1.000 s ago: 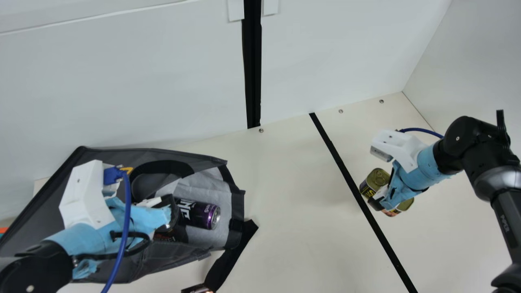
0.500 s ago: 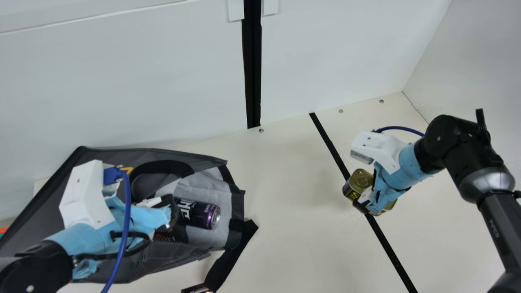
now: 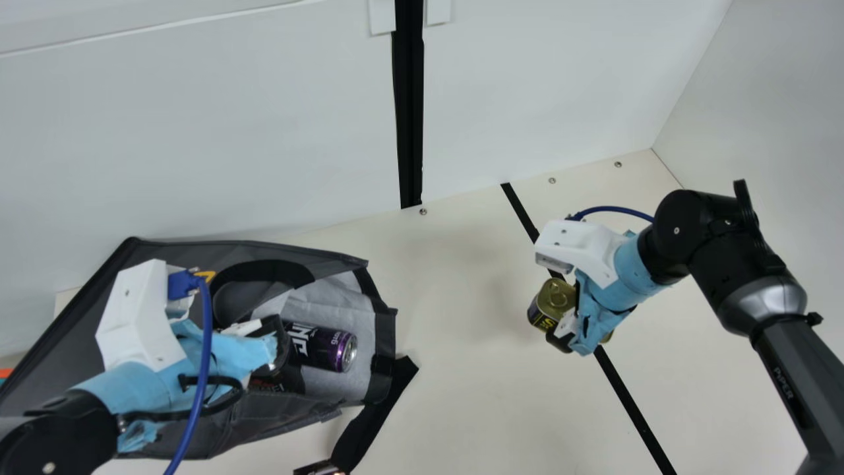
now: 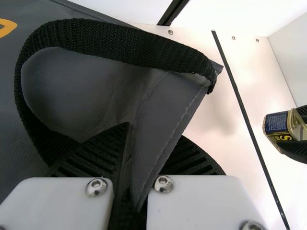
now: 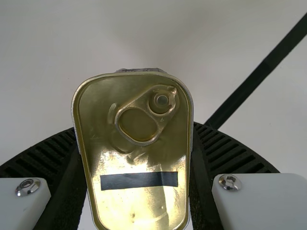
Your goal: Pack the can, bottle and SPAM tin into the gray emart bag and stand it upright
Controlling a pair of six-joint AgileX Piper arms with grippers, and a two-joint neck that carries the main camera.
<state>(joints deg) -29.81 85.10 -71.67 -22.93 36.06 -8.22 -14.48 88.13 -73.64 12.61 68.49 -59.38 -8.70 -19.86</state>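
Right gripper (image 5: 134,130), parted partway, clasps the tin (image 3: 554,302) well apart from the bag (image 3: 72,330); left gripper (image 4: 154,132) pinches its edge, nearly closed. Tin-packing seems underway; next, carry it inside.

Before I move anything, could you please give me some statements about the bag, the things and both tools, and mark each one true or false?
1. The right tool is holding the SPAM tin. True.
2. The SPAM tin is already inside the gray bag. False: it is outside the gray bag, held in the right tool.
3. The purple and black can lies on its side in the mouth of the gray bag. True.
4. The gray bag is standing upright. False: it lies on its side.
5. The left tool is gripping the fabric of the gray bag. True.
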